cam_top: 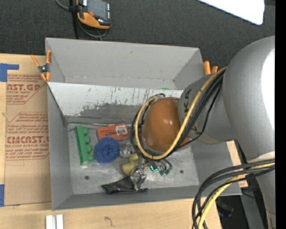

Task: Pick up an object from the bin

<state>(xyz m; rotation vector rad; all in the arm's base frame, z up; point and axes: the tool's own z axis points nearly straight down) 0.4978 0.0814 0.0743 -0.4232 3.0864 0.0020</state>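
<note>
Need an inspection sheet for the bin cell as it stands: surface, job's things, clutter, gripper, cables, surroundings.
Surface: grey metal bin, back wall scuffed and scratched.
Job's things: green studded block at left; orange box with a label behind the blue scrub ball; beige lump mid-floor; black crumpled scrap by the near wall.
Clutter: nothing seen.
Grippers: gripper low in the bin, right beside the beige lump and above the black crumpled scrap; grip state unclear.
Cables: yellow and black cables loop round the orange wrist cover.
Surroundings: orange-and-black gadget beyond the far wall.
</note>
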